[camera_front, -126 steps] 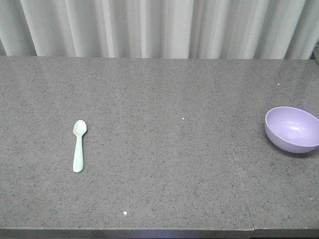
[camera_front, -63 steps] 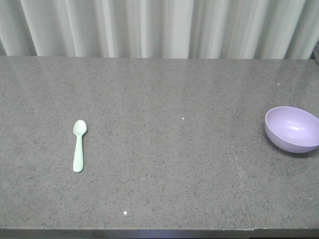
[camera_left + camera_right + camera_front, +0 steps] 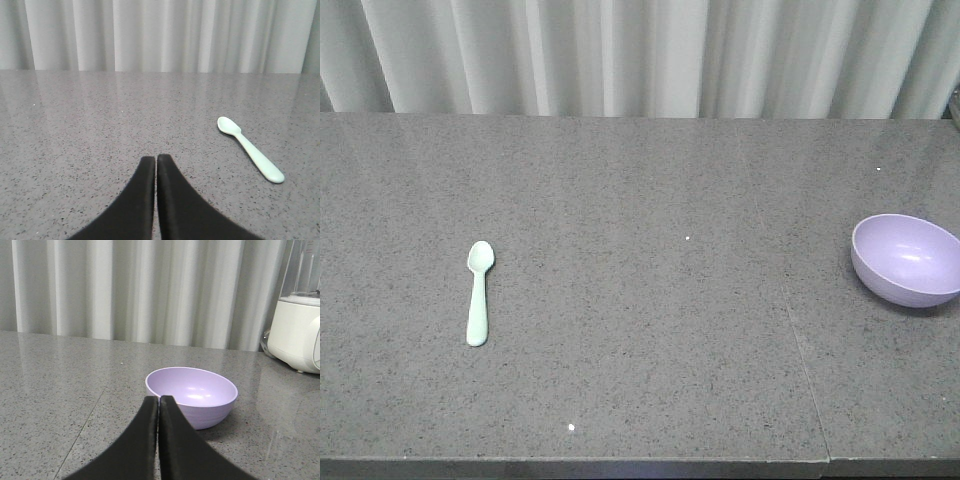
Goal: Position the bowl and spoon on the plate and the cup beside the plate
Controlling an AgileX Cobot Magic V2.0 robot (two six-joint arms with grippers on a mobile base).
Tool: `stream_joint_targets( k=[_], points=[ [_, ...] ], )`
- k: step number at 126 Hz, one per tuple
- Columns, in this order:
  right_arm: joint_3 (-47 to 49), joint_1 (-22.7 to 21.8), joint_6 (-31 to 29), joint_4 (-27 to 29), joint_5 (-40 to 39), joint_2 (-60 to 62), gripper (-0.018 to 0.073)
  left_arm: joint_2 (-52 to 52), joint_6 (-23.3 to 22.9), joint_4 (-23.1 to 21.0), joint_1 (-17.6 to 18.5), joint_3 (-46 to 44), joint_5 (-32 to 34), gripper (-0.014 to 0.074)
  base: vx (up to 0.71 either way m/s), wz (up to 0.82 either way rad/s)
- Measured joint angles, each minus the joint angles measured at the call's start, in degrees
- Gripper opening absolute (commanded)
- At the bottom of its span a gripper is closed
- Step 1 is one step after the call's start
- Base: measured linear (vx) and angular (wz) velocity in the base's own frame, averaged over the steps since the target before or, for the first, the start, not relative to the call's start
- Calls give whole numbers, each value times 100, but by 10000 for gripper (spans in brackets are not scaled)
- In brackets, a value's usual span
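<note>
A pale mint-green spoon [image 3: 477, 294] lies flat on the grey stone table [image 3: 640, 300] at the left, scoop pointing away. The left wrist view shows the spoon [image 3: 250, 149] ahead and to the right of my left gripper [image 3: 156, 159], which is shut and holds nothing. A lavender bowl [image 3: 907, 259] stands upright at the table's right edge. In the right wrist view the bowl [image 3: 191, 396] sits just beyond my right gripper [image 3: 159, 399], whose black fingers are pressed together, empty. Plate and cup are out of view. Neither gripper appears in the front view.
A white curtain [image 3: 640, 55] hangs along the far side of the table. A white appliance with a clear jug [image 3: 299, 325] stands at the far right in the right wrist view. A seam [image 3: 800, 350] crosses the tabletop right of centre.
</note>
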State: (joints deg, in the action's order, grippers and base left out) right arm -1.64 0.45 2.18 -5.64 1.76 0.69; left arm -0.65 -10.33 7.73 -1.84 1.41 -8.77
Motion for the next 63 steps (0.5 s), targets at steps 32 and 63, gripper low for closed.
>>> stream_joint_targets(
  k=[32, 63],
  points=[
    [0, 0, 0, 0, -51, 0, -1, 0, 0, 0, 0, 0, 0, -6, 0, 0],
    [50, 0, 0, 37, -588, 0, -1, 0, -4, 0, 0, 0, 654, -6, 0, 0]
  ],
)
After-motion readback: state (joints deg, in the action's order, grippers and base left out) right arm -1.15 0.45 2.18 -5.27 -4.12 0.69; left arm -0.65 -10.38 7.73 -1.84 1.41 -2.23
